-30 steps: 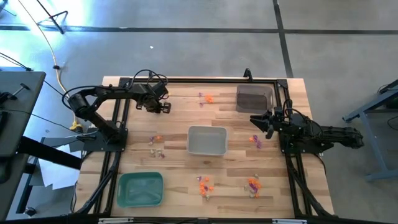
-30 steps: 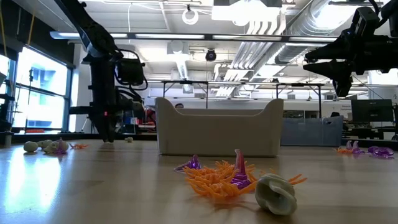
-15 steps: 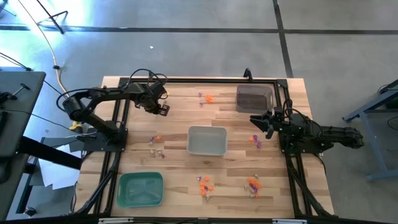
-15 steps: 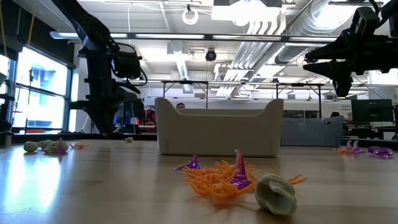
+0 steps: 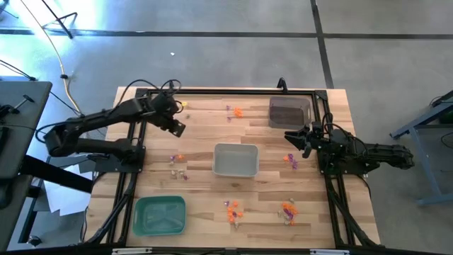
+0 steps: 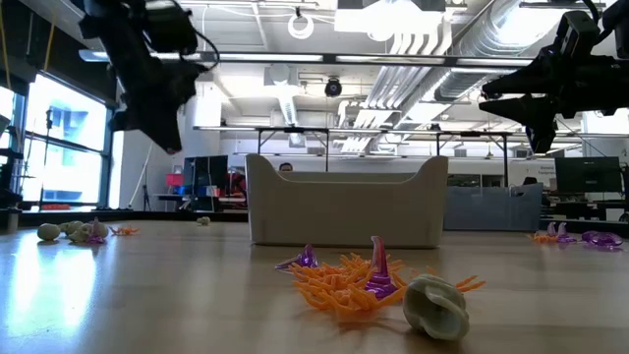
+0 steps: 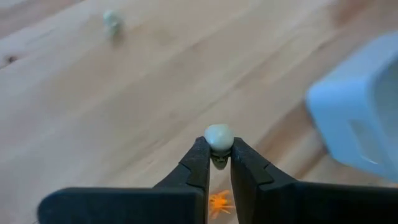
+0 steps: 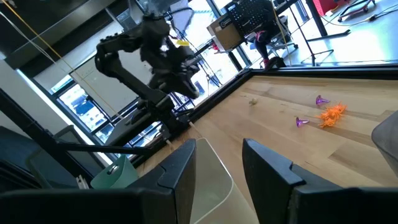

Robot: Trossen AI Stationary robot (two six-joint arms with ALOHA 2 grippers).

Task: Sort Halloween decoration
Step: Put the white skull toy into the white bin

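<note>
Since 1 second ago your left arm has swung back toward the table's left edge and lifted: its end effector (image 5: 178, 128), which sat low over the boards near the far left corner, now rides higher, and in the low view it has climbed from table level to well above it. It is pinched on 1 pale whitish trinket (image 7: 218, 137), held between the fingertips (image 7: 200, 155) clear of the table (image 5: 205, 138). Your right end effector (image 5: 292, 139) has not shifted; it hovers near the right edge with its fingers apart and nothing between them.

Judging from the layout, you are early in the sort. The grey tray (image 5: 236, 160) at the middle and the green tray (image 5: 160, 214) at the near left corner look empty from above; what lies in the dark tray (image 5: 289, 112) at the far right corner I cannot tell. Trinkets lie loose in 5 patches: orange and purple ones (image 5: 234, 111) by the far edge, a pale and orange cluster (image 5: 178, 164) left of the grey tray, purple pieces (image 5: 291, 160) near the right end effector, and 2 mixed clumps (image 5: 232, 210) (image 5: 287, 210) along the near edge. Nearly everything is left to place, starting with the piece you hold.
</note>
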